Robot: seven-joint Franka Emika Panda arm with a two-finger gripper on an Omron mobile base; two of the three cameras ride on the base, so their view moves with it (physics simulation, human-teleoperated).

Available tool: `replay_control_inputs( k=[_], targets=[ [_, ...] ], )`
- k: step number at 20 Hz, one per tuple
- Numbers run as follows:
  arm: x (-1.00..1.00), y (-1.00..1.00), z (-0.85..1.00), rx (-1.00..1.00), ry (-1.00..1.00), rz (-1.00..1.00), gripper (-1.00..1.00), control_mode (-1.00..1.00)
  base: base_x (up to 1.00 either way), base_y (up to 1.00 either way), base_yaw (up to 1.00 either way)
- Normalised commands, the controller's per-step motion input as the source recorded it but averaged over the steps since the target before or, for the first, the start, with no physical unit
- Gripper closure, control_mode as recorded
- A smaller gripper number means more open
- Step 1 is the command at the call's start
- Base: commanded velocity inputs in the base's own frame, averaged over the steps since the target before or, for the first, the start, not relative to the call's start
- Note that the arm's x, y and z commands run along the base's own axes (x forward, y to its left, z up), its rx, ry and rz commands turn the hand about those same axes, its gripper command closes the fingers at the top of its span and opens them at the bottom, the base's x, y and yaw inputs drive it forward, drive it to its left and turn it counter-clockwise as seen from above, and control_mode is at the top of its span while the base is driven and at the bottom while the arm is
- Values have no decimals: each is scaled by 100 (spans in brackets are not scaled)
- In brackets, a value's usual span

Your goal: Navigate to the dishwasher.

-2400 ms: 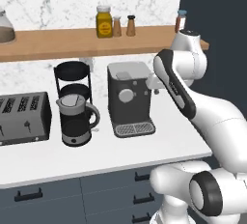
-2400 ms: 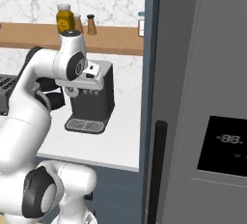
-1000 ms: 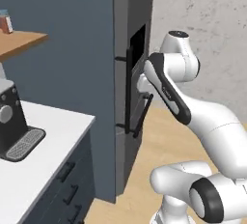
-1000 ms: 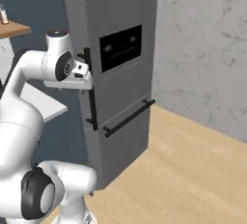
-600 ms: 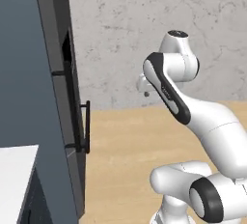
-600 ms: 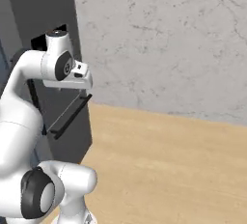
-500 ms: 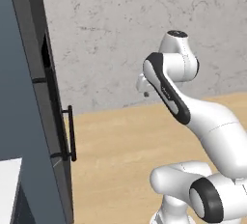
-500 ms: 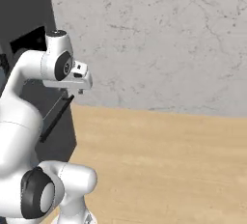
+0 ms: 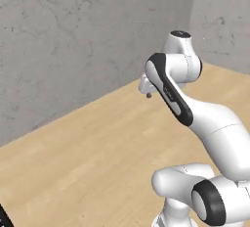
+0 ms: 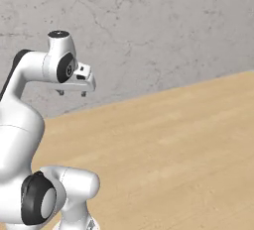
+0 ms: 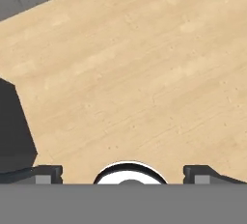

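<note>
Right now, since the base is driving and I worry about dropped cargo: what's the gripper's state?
Gripper: open, fingertips wide apart, holding nothing, above bare wooden floor.

Pale wooden floor (image 10: 173, 140); robot base (image 9: 180, 206) on it.

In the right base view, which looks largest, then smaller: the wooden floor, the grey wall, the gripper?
1. Wooden floor and grey wall: they take up similar areas, so I cannot rank them.
2. Gripper: clearly smallest.
</note>
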Motion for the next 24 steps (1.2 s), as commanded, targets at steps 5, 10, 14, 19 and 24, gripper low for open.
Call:
replay_control_inputs(
  k=[5, 10, 14, 19, 24],
  targets=[
    [0, 0, 0, 0, 0, 0, -100, 100, 0, 0, -74],
    [0, 0, 0, 0, 0, 0, -100, 100, 0, -26, -57],
    [0, 0, 0, 0, 0, 0, -100, 100, 0, -36, -58],
    [0, 0, 0, 0, 0, 0, -100, 100, 0, -40, -60],
    [0, 0, 0, 0, 0, 0, -100, 100, 5, -35, -69]
  ],
)
